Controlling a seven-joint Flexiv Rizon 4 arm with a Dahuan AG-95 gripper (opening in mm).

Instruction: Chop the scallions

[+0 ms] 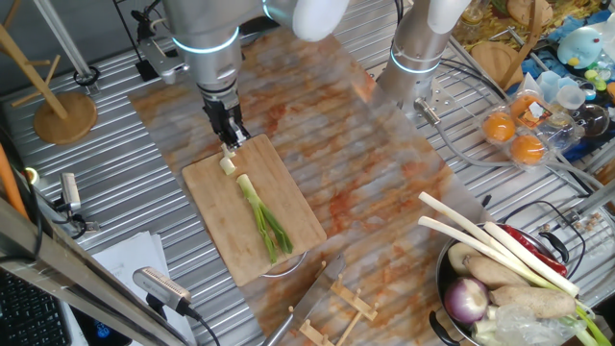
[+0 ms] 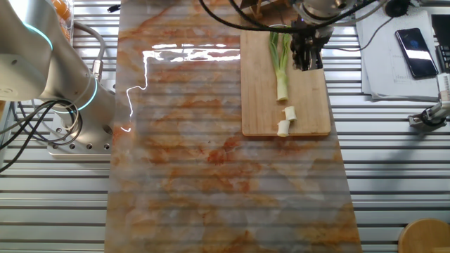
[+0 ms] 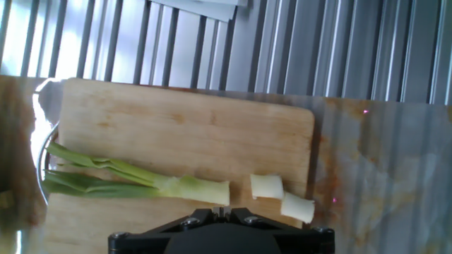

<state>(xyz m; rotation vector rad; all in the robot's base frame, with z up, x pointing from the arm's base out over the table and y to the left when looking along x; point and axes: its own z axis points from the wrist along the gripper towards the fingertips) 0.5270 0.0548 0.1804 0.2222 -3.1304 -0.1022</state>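
The gripper [image 1: 229,128] hangs above the far end of the cutting board [image 1: 288,197], and its fingers look pressed together, perhaps around a thin blade, but I cannot tell what is between them or whether they really grip something. On the board lies the scallion stalk [image 3: 134,182], with its cut white end just beside the tool; in the hand view the green leaves point to nine o'clock and two cut pieces [image 3: 282,197] lie at about three o'clock of the stalk. I think the risk is this: nothing holds the stalk, so a downward cut could roll it or push it sideways. One loose piece sits near the board's edge and could fall off.
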